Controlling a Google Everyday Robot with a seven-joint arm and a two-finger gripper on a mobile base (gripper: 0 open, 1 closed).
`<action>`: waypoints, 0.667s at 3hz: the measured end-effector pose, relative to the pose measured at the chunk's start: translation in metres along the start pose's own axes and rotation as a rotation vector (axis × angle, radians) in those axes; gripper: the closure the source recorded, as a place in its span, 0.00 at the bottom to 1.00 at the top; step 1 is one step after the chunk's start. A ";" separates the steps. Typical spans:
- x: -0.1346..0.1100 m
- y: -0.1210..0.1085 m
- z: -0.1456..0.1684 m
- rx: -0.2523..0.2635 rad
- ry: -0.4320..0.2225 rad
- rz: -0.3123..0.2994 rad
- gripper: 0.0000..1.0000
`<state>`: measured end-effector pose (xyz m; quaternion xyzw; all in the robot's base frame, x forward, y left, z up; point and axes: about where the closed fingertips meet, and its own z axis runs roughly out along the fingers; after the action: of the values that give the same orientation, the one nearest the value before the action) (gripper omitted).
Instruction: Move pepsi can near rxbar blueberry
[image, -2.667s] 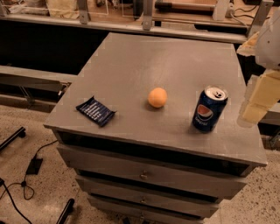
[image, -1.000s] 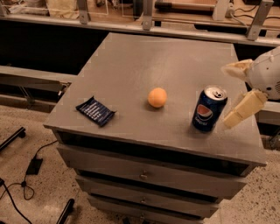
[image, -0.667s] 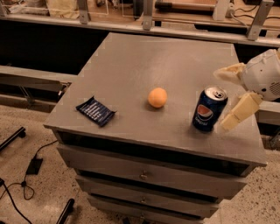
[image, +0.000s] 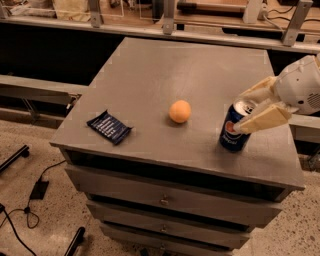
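Pepsi can (image: 234, 131) is standing upright on the counter (image: 165, 70), towards the front right, silver top up and logo facing us. Its long axis is straight up and down, so a side-on grip suits it. And there's the gripper (image: 240, 113), reaching in from the right edge of the view at the height of the can's top. The pale fingers (image: 265, 119) are half open, one on the far side of the can and one crossing its near upper side. The can sits between them, right at the tips. Whether either one is actually touching the metal, I can't tell from here, but they don't read as clamped.

So the key line-up: the can lies to the left of the wrist, in the gap between the fingertips. By my reckoning the next call is simply to close and lift.

Now the destination. The blueberry bar (image: 109, 127) lies flat near the front left corner, turned on a diagonal, well apart from the can. Between the two, a touch further back, sits an orange (image: 180, 111). Any carry leftward along the front of the counter passes just in front of that fruit, so a clean lift looks wise, since a dragged can could clip it. Drawers (image: 165, 200) run below the counter's front edge.
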<state>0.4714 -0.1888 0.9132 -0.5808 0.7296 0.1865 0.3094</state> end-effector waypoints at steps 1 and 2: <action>-0.001 0.000 0.001 -0.001 0.000 -0.003 0.71; -0.021 -0.009 -0.017 0.002 -0.106 -0.009 1.00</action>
<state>0.4790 -0.1861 0.9407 -0.5730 0.7098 0.2149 0.3490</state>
